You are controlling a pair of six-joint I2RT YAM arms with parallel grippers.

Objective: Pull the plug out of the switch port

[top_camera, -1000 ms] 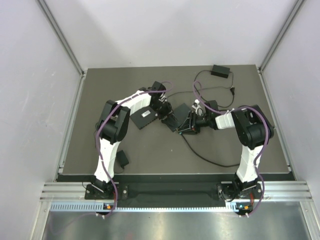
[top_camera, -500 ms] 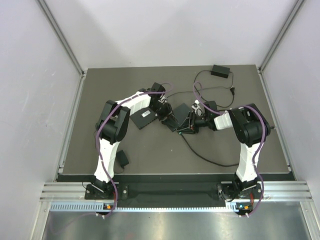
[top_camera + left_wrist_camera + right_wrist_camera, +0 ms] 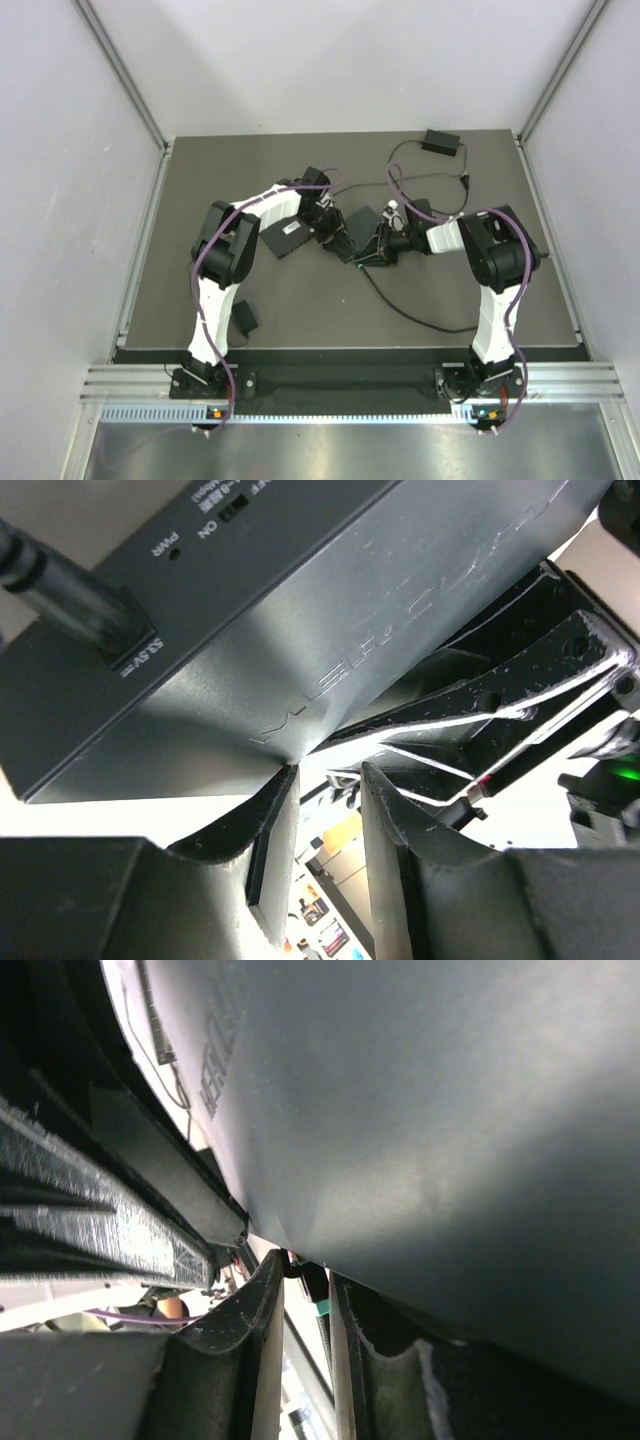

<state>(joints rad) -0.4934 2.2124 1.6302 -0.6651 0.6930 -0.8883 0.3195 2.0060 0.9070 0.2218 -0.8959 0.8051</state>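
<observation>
Now we see both arms meet mid-table at dark switch (image 3: pixel 358 228). Plug (image 3: pixel 100 602) seated in switch port (image 3: pixel 128 638) marked 53.5V, beside PWR label. Left gripper (image 3: pixel 328 780): fingers slightly apart, switch corner at tips, we cannot tell if clamped. Right gripper (image 3: pixel 308 1270): narrow gap, switch body just above, we cannot tell if pinching. Power adapter (image 3: pixel 441 141) near far edge.

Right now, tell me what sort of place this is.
Probably a robot test cell in a lab: plain white walls on metal framing enclose a dark table, a left arm and right arm are bolted at its near edge, and a switch box with cables is between them.
</observation>
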